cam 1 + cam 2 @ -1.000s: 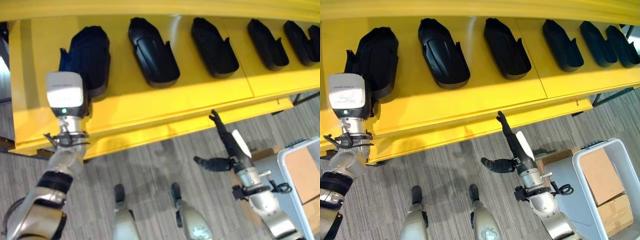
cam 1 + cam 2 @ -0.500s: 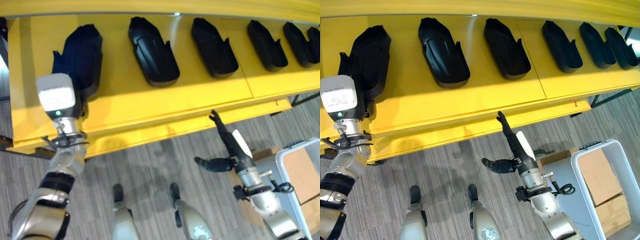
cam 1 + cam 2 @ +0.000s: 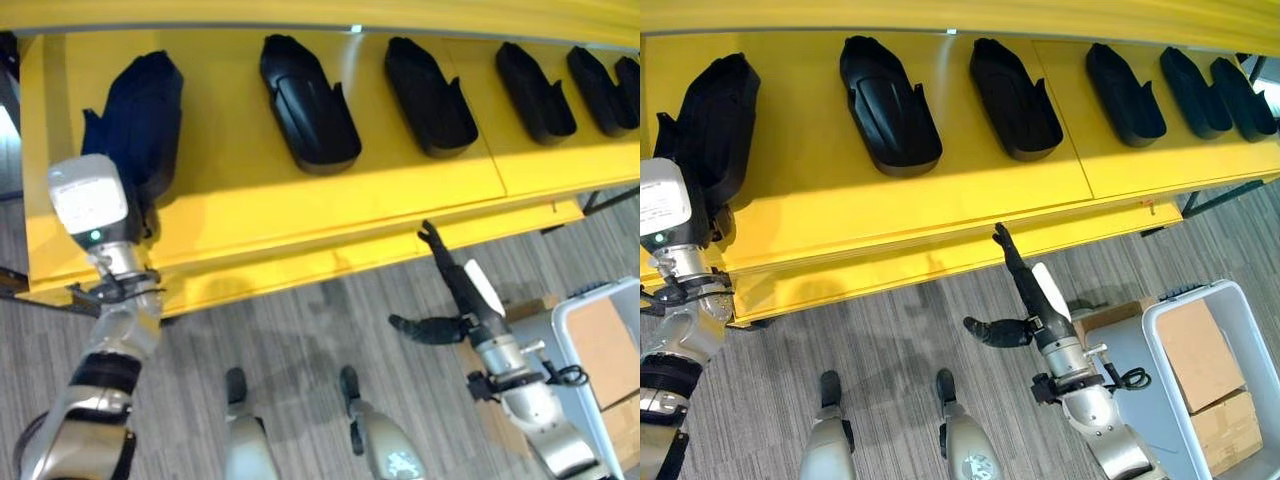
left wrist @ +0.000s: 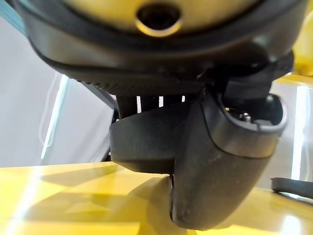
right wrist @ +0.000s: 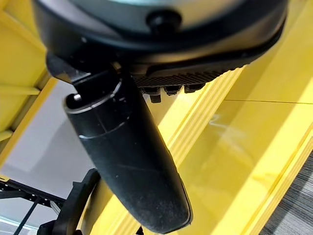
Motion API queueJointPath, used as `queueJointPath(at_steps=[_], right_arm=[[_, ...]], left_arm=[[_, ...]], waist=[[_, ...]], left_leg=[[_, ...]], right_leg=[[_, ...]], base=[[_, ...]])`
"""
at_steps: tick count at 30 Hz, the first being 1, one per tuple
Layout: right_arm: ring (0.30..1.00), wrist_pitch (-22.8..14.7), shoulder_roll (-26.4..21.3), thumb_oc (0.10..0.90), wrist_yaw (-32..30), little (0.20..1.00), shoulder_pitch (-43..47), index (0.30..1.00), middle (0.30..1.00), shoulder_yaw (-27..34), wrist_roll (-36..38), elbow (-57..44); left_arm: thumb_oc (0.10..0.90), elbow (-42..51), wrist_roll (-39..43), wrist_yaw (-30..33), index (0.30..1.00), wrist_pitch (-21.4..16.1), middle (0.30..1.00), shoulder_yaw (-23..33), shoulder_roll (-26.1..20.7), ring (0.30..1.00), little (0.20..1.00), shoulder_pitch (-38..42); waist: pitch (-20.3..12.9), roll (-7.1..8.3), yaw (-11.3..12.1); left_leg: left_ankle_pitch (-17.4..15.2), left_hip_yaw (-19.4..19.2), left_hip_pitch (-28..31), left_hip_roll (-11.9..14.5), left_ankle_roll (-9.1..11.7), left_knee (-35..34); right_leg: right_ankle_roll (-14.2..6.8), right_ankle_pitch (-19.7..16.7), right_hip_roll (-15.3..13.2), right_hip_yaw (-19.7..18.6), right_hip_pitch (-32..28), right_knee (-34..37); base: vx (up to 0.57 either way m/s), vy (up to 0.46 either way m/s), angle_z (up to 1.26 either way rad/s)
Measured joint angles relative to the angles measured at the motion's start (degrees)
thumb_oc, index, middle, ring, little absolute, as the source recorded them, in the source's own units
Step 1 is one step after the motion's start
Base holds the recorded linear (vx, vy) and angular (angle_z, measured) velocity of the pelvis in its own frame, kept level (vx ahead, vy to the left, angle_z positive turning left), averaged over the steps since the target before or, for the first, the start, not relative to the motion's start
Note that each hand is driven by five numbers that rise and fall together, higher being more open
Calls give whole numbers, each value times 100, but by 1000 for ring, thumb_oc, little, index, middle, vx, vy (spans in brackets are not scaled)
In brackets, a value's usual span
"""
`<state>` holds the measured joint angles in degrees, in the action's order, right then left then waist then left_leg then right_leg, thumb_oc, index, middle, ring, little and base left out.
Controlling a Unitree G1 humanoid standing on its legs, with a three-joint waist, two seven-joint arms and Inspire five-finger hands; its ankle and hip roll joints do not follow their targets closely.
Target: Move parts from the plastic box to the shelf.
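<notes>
A long yellow shelf [image 3: 300, 215] carries a row of several black moulded parts. The leftmost black part [image 3: 140, 110] lies at the shelf's far left end, and my left hand [image 4: 220, 161] is shut on its near end, thumb curled over the dark shell [image 4: 146, 147]. In the eye views my left wrist covers that hand. My right hand [image 3: 452, 275] hangs open in front of the shelf's front edge, fingers straight and pointing up at it, holding nothing. The white plastic box [image 3: 1155, 340] stands on the floor at the lower right.
Other black parts lie spaced along the shelf [image 3: 308, 100] [image 3: 430, 95] [image 3: 535, 90] [image 3: 600, 85]. Bare yellow shelf surface runs in front of them. The plastic box holds brown cardboard pieces [image 3: 1200, 350]. Grey carpet floor lies below the shelf.
My left arm has moved left along the shelf, and the leftmost black part has gone with it toward the shelf's end. The right hand has stayed in place.
</notes>
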<state>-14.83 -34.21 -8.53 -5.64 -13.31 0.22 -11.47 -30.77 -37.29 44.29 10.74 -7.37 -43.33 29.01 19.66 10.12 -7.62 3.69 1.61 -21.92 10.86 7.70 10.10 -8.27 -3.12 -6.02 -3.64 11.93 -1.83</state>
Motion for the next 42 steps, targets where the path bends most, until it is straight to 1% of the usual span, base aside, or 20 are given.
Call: queueJointPath(at_steps=[6, 10, 12, 17, 18, 19, 20, 22, 23, 28, 33, 42], right_arm=[[1000, 32, -11, 900, 55, 1000, -44, 1000, 1000, 0, 0, -177], [1000, 37, -31, 900, 57, 1000, -54, 1000, 1000, 4, 0, -178], [1000, 46, -31, 900, 72, 1000, -63, 1000, 1000, 3, 0, -181], [1000, 48, -35, 900, 78, 1000, -57, 1000, 1000, 3, 0, -185], [1000, 48, -36, 900, 78, 1000, -61, 1000, 1000, 3, 0, -185], [1000, 51, -36, 900, 78, 1000, -60, 1000, 1000, 3, 0, -185], [1000, 53, -36, 900, 79, 1000, -55, 1000, 1000, 4, 0, -185], [1000, 60, -43, 900, 78, 1000, -54, 1000, 1000, 4, 0, -185], [1000, 81, -43, 900, 98, 1000, -58, 1000, 1000, 3, 0, -185], [1000, 82, -99, 900, 103, 1000, -63, 1000, 1000, 3, 0, -185], [1000, 112, -112, 900, 105, 1000, -66, 1000, 1000, 5, 0, -185], [1000, 237, -109, 900, 211, 1000, -46, 1000, 1000, 49, -1, -184]], left_arm=[[400, 243, 106, 30, 300, 78, 300, 205, 46, 300, 300, -252], [400, 195, 98, 38, 300, 86, 300, 273, 127, 300, 300, -233], [400, 115, 115, 42, 300, 125, 300, 271, 250, 300, 300, -84], [400, 120, 117, 40, 300, 169, 300, 276, 252, 300, 300, -74], [498, 119, 124, 39, 437, 170, 437, 272, 253, 437, 437, -61], [661, 118, 149, 28, 665, 174, 665, 272, 252, 665, 665, -45], [900, 119, 187, 26, 1000, 176, 1000, 272, 252, 1000, 1000, -40], [900, 124, 319, 26, 1000, 176, 1000, 275, 252, 1000, 1000, 5], [900, 113, 334, -89, 1000, 188, 1000, 274, 252, 1000, 1000, 42], [900, 63, 339, -249, 1000, 245, 1000, 236, 250, 1000, 1000, 111], [900, 76, 344, -424, 1000, 280, 1000, 235, 250, 1000, 1000, 100], [900, 587, 262, -940, 1000, 334, 1000, 273, 91, 1000, 1000, -51]], waist=[[-1, -2, 53], [-1, -2, 52], [-1, -3, 68], [-2, -4, 59], [-2, -4, 35], [-2, -4, 49], [-3, -4, 51], [-5, -5, 31], [-8, -8, 35], [-34, -49, 36], [-40, -53, 52], [-40, -53, 132]], left_leg=[[1, -5, -15, -2, 0, 3], [0, -4, -15, -2, -1, 2], [0, -1, -15, -1, -1, 3], [1, -7, -33, 2, 0, 5], [0, -8, -33, 2, 0, 8], [-1, -7, -39, 2, -1, 13], [-10, -4, -57, 2, -6, 37], [-23, -3, -110, 1, -7, 71], [-23, -4, -108, 1, -6, 74], [-23, -10, -109, 2, -6, 75], [-22, -16, -111, 3, -7, 76], [-22, -3, -150, 1, -7, 75]], right_leg=[[0, 1, 0, 7, 32, -8], [1, 1, 0, 9, 35, -12], [2, 2, 3, 8, 40, -25], [2, 1, 5, -2, 72, -35], [2, 1, 5, -3, 73, -35], [2, 2, 5, -2, 74, -36], [2, 1, 5, -2, 78, -36], [1, 0, 5, -5, 118, -51], [0, 0, 5, -8, 121, -61], [1, 1, 6, -17, 136, -76], [1, 1, 7, -24, 146, -85], [1, 2, 5, -7, 165, -69]], base=[[0, 0, 0], [0, 0, 0], [0, 0, 0], [0, 0, 0], [0, 0, 0], [0, 0, 0], [0, 0, 0], [0, 0, 0], [0, 0, 0], [0, 0, 0], [0, 0, 0], [0, 0, 0]])
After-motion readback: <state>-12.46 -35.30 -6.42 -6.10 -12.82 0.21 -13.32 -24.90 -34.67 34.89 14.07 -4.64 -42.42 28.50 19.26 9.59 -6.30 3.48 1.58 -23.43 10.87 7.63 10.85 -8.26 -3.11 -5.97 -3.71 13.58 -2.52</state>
